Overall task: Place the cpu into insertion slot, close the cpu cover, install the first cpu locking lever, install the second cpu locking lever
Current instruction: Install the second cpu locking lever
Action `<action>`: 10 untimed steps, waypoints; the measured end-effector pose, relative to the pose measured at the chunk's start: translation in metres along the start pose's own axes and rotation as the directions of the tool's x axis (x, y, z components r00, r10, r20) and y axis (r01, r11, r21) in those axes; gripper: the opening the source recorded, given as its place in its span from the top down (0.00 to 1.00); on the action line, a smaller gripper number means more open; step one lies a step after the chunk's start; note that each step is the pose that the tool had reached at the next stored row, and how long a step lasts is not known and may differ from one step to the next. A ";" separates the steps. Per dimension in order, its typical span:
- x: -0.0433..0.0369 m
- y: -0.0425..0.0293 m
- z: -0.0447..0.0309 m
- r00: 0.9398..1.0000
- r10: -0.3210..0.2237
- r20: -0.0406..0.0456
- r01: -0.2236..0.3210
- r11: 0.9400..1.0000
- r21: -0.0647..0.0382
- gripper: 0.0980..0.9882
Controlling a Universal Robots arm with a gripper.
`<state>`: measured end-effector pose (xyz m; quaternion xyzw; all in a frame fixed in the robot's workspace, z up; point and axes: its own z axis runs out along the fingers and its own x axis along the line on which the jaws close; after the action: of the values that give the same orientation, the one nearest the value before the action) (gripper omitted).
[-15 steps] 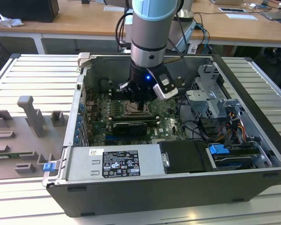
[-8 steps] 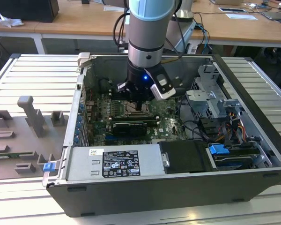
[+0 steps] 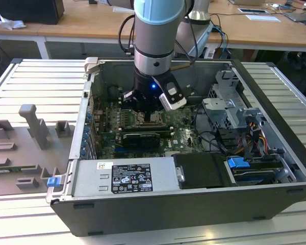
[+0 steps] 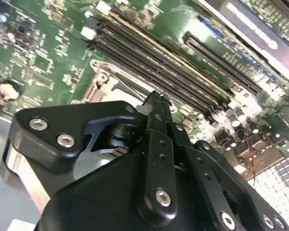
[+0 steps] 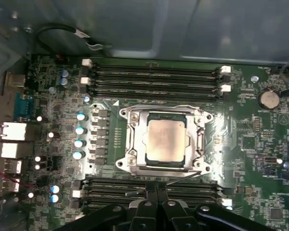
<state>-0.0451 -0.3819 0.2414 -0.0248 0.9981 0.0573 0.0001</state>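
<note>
In the first wrist view the cpu (image 5: 166,139) lies flat in the insertion slot (image 5: 127,115) of the green motherboard (image 5: 250,130). The silvery cpu cover (image 5: 135,144) is down around its edges. A thin locking lever (image 5: 188,177) slants along the socket side nearest my fingers. My gripper (image 5: 156,186) is shut, its black fingertips pressed together just off that side with nothing between them. In the second wrist view the gripper (image 4: 156,98) hovers by the socket's corner (image 4: 102,79). In the exterior view the gripper (image 3: 152,115) is low inside the open case, over the socket.
Black memory slots (image 5: 154,77) flank the socket on two sides. In the exterior view, the power supply (image 3: 127,176) fills the case's near side. A grey drive cage (image 3: 229,109) with cables sits at the exterior view's right. Grey fixtures (image 3: 35,127) stand on the table at its left.
</note>
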 end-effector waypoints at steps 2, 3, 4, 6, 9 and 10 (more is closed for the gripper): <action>0.0054 -0.0001 0.0027 1.000 0.000 0.001 0.000 1.000 0.000 0.99; 0.0068 -0.0002 0.0036 1.000 0.000 0.001 0.000 1.000 0.000 0.99; 0.0068 -0.0002 0.0043 1.000 0.000 0.001 0.000 1.000 0.000 0.99; 0.0073 -0.0004 0.0057 1.000 0.000 0.001 0.000 1.000 0.000 0.99; 0.0074 -0.0007 0.0084 1.000 0.000 0.001 0.000 1.000 0.000 0.99; 0.0075 -0.0009 0.0098 1.000 0.000 0.001 0.000 1.000 0.000 0.99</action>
<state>-0.0526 -0.3820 0.2315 -0.0248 0.9981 0.0572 0.0006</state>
